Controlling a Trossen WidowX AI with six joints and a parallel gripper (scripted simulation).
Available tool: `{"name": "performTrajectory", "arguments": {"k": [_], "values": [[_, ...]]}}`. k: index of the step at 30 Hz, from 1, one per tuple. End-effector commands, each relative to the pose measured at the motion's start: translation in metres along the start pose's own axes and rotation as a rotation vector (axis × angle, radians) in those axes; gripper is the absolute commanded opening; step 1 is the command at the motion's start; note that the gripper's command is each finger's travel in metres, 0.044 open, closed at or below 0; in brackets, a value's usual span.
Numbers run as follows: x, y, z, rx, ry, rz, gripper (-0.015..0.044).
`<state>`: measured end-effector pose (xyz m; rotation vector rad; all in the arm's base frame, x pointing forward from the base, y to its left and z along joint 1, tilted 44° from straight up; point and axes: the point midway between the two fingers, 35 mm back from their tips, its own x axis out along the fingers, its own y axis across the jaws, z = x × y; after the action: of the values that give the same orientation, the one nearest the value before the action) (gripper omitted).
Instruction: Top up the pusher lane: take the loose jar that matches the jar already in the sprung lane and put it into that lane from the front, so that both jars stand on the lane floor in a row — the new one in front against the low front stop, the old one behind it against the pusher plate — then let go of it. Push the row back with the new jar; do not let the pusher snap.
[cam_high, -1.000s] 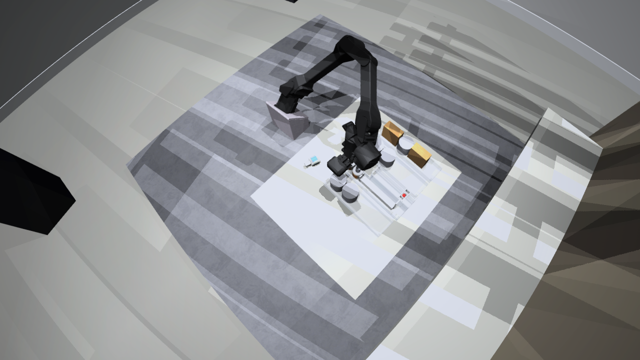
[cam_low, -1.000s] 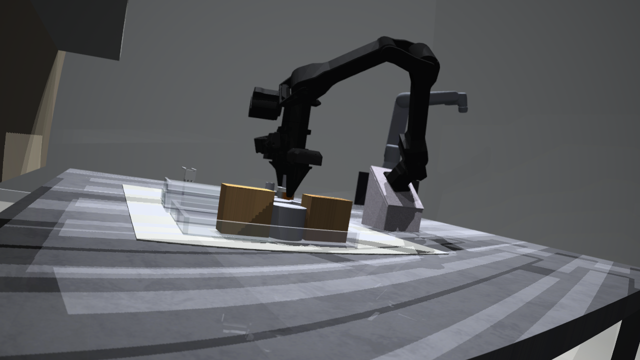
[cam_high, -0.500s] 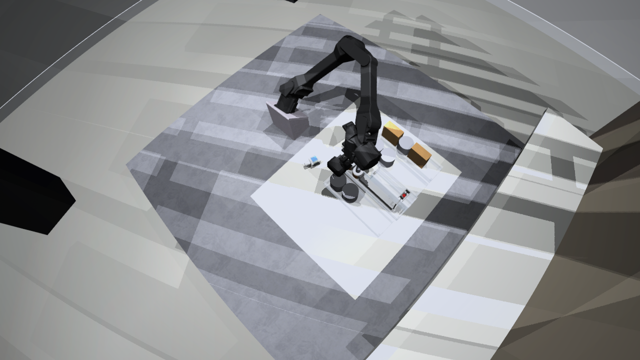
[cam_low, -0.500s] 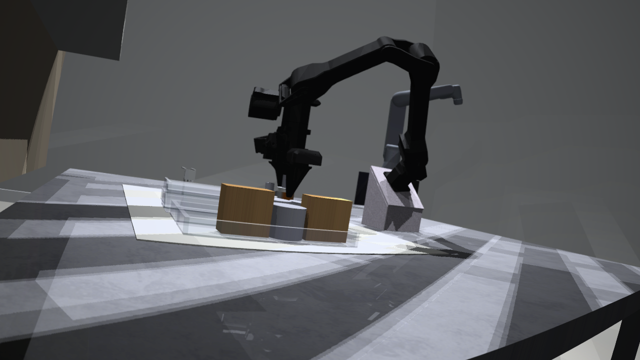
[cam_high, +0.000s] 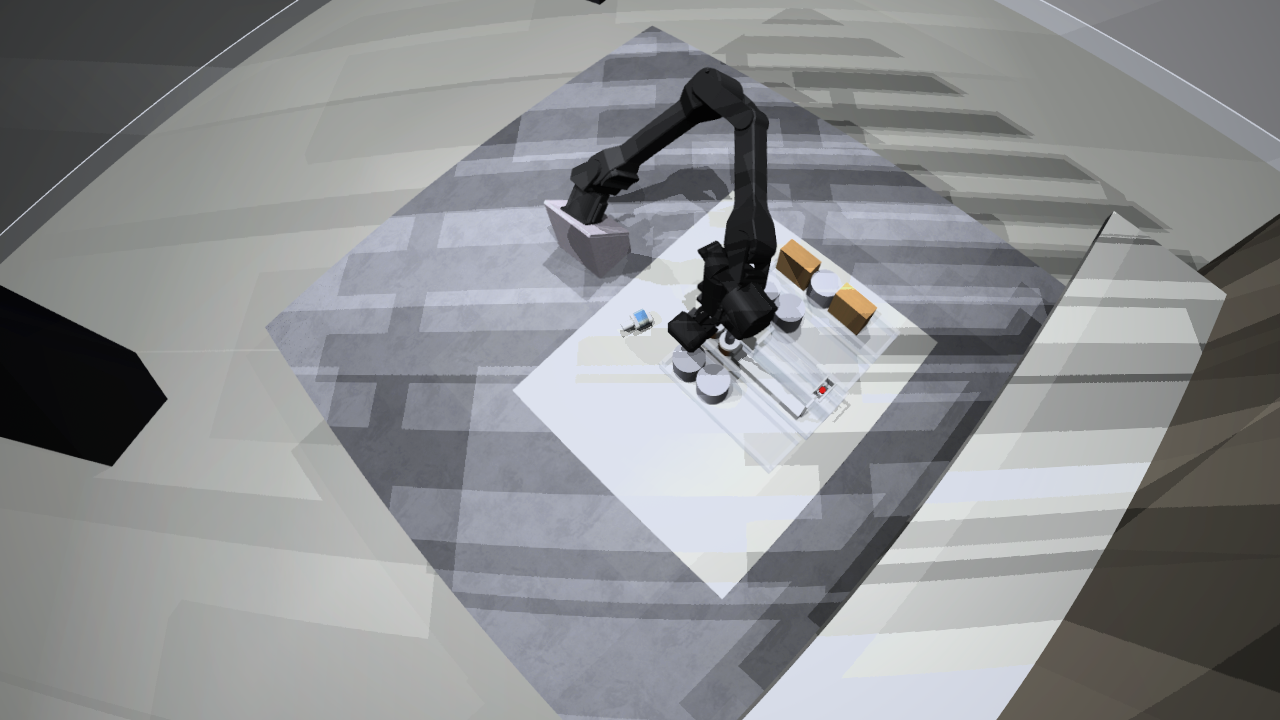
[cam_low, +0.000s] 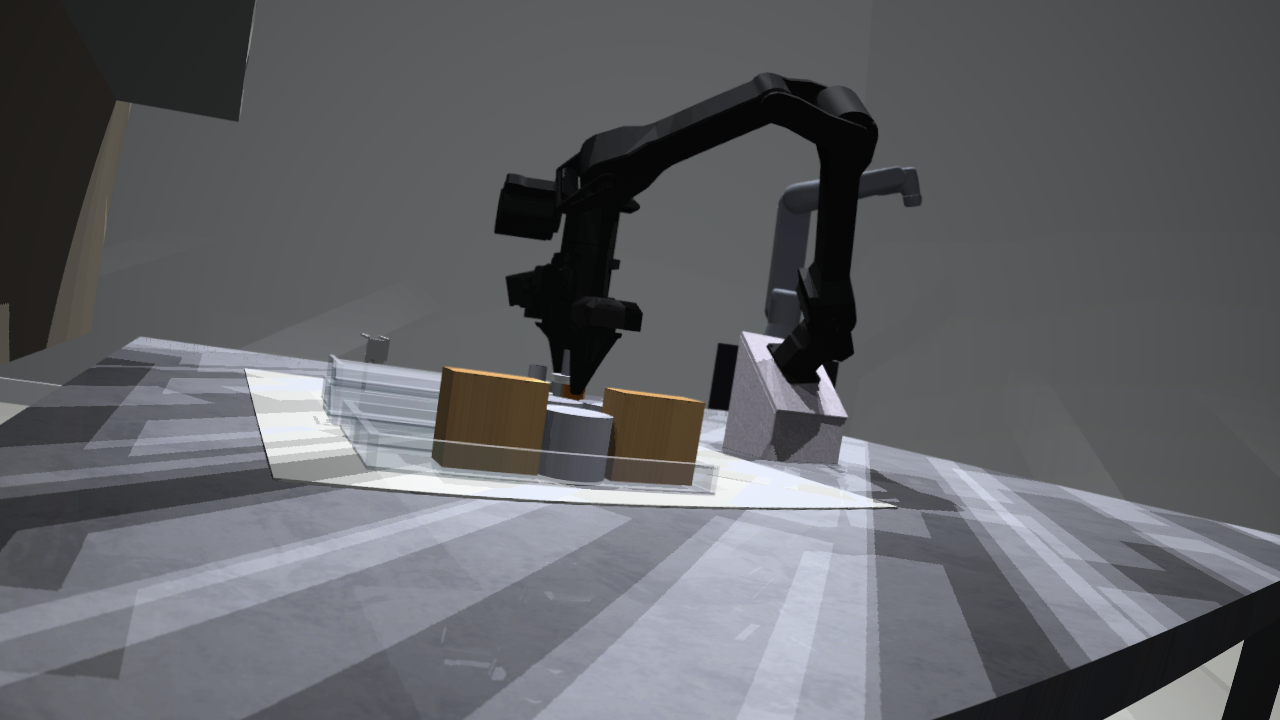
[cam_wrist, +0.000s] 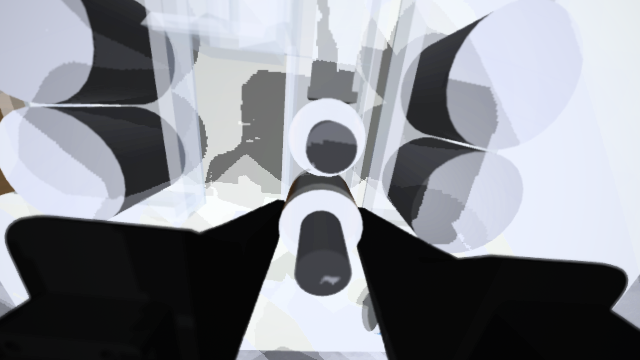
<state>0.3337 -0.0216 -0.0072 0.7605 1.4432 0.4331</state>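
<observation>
My gripper (cam_wrist: 319, 211) (cam_high: 727, 342) (cam_low: 572, 386) is shut on a small jar (cam_wrist: 320, 235) (cam_low: 572, 392) with an amber body, a white shoulder and a dark grey cap. It holds the jar upright at the front end of the narrow clear-walled lane (cam_high: 780, 383) (cam_wrist: 290, 95). A matching jar (cam_wrist: 328, 140) (cam_low: 537, 370) stands in the lane just beyond the held one, the two close together. A grey plate (cam_wrist: 332, 80) shows behind it. I cannot tell whether the held jar rests on the lane floor.
Large grey cylinders (cam_high: 713, 383) (cam_high: 787, 310) (cam_wrist: 475, 75) (cam_wrist: 75, 155) stand in the lanes on both sides. Two brown boxes (cam_high: 797, 262) (cam_high: 851, 308) (cam_low: 490, 419) flank another cylinder (cam_low: 577, 441). A small blue-topped jar (cam_high: 639, 319) lies on the white mat (cam_high: 626, 447).
</observation>
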Motion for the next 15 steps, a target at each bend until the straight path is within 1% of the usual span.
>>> {"name": "performTrajectory", "arguments": {"k": [1, 15], "values": [[-0.0021, 0.0019, 0.0071, -0.011, -0.02, 0.004, 0.0], [0.003, 0.0019, 0.0073, -0.011, -0.02, 0.004, 0.0]]}}
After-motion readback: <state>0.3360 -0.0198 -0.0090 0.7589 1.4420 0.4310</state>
